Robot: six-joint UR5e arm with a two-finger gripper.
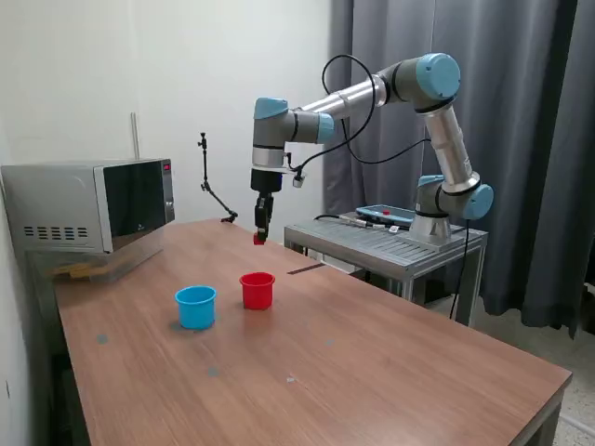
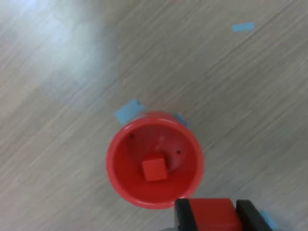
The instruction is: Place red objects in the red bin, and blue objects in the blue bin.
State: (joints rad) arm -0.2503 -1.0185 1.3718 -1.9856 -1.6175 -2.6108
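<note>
Red cube held high above the red cup, one cube already inside.

The gripper [image 1: 260, 238] is clenched on a red cube [image 2: 210, 213], poised well above the red cup [image 1: 257, 290] on the desk [image 1: 372, 372]; a second red cube [image 2: 154, 170] lies on the cup's floor. The light blue cup [image 1: 195, 307] stands just beside it. The cube looks light, rigid and smooth-faced, best pinched across flat opposite faces; the light cup would likely tip if bumped.

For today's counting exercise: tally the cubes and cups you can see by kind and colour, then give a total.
Red cubes: 2 (one inside the red cup, one held in the end effector)
Red cups: 1
Light blue cups: 1
Dark blue cubes: 0 visible
Total: 4
</note>
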